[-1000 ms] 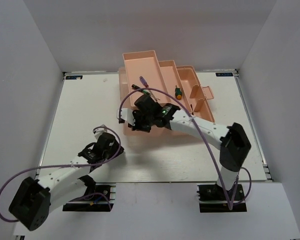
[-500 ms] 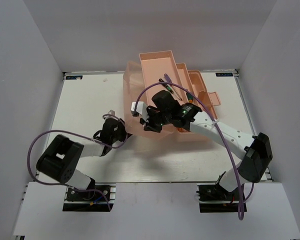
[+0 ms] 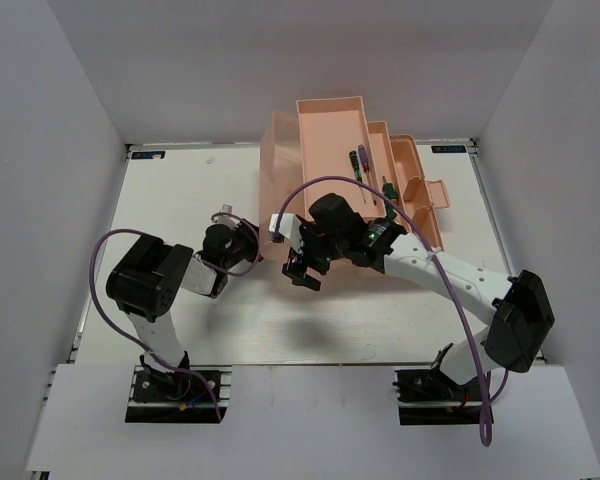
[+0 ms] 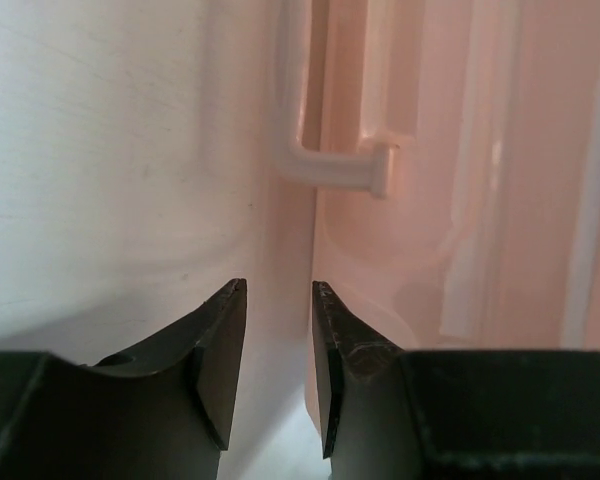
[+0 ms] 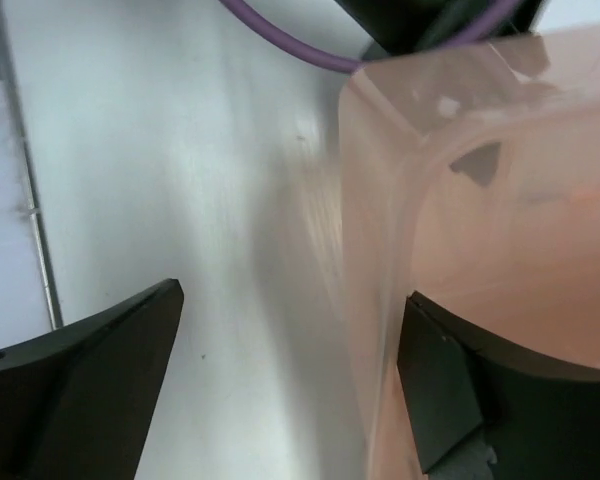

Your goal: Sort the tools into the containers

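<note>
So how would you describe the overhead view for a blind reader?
An open salmon-pink toolbox sits at the far middle of a white table, a few small tools lying in its trays. Two robot arms reach from the near edge, the left gripper and right gripper both by its near-left corner.

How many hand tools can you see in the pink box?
3: a purple-tipped tool and a dark one side by side in the big tray; a green-handled one in the next tray. The right arm may hide more.
</note>
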Available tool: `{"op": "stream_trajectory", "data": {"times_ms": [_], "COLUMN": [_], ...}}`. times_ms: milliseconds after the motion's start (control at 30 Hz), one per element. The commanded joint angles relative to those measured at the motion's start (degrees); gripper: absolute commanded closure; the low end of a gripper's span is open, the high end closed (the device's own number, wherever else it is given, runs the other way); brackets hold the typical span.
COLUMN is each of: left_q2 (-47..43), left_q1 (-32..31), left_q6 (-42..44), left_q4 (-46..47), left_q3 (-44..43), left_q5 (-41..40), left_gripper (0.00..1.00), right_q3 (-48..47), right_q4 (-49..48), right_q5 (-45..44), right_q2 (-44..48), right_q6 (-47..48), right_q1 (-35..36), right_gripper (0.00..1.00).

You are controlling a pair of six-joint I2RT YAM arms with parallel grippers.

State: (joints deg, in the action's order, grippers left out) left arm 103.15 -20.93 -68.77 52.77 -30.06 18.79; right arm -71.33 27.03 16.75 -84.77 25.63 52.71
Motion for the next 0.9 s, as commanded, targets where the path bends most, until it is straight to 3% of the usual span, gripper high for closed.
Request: {"op": "stream_trajectory", "data": {"times_ms": [0,300,400,433,500,533,600,633,667,700,767,800,867], "left_q2": [-0.1,3.4,3.9,3.9,4.4,4.4,4.4,4.4,4.4,3.7,3.2,2.5,1.7], "left_q1": [0.2,0.7,0.7,0.7,0.7,0.7,0.7,0.7,0.7,0.7,0.7,0.7,0.7], "left_q6": [-3.1,-3.7,-3.7,-3.7,-3.7,-3.7,-3.7,-3.7,-3.7,-3.7,-3.1,-2.5,-1.0], "left_q4": [7.8,7.8,7.0,7.0,6.5,6.5,6.5,6.5,6.5,5.8,5.1,3.6,1.9], "left_q3": [-2.0,-5.6,-6.9,-6.9,-7.6,-8.2,-8.3,-8.3,-8.3,-8.3,-8.8,-9.9,-11.1], "left_q5": [4.1,5.7,5.7,5.7,6.3,6.3,6.3,6.3,6.3,6.3,6.3,6.9,7.5], "left_gripper": [0.57,0.57,0.57,0.57,0.57,0.57,0.59,0.59,0.59,0.59,0.6,0.6,0.6], "right_q3": [-0.8,0.7,-2.7,-4.4,-10.8,-12.4,-16.1,-17.3,-16.7,-15.6,-7.6,-5.7,-5.3], "right_q4": [-1.2,2.6,5.3,11.7,16.0,19.5,18.2,16.8,9.2,5.4,-11.0,-13.0,-7.3], "right_q5": [-9.2,-14.6,-11.3,-5.0,-0.9,1.8,-3.9,-13.6,-28.6,-36.1,-54.6,-56.3,-52.0], "right_q2": [0.5,5.9,10.5,11.3,12.9,13.3,14.5,14.7,15.0,15.1,14.8,14.3,13.2], "right_q6": [-2.9,-2.6,0.1,0.8,4.7,4.8,1.1,0.3,-0.3,-1.0,5.7,9.2,3.2], "right_q1": [-0.4,1.7,1.2,1.1,1.1,1.2,0.7,0.6,0.3,-0.8,-4.5,-8.9,-18.3], "right_gripper": [0.09,0.09,0.09,0.09,0.14,0.18,0.34,0.53,0.88,1.0,1.0,1.0,1.0]}}
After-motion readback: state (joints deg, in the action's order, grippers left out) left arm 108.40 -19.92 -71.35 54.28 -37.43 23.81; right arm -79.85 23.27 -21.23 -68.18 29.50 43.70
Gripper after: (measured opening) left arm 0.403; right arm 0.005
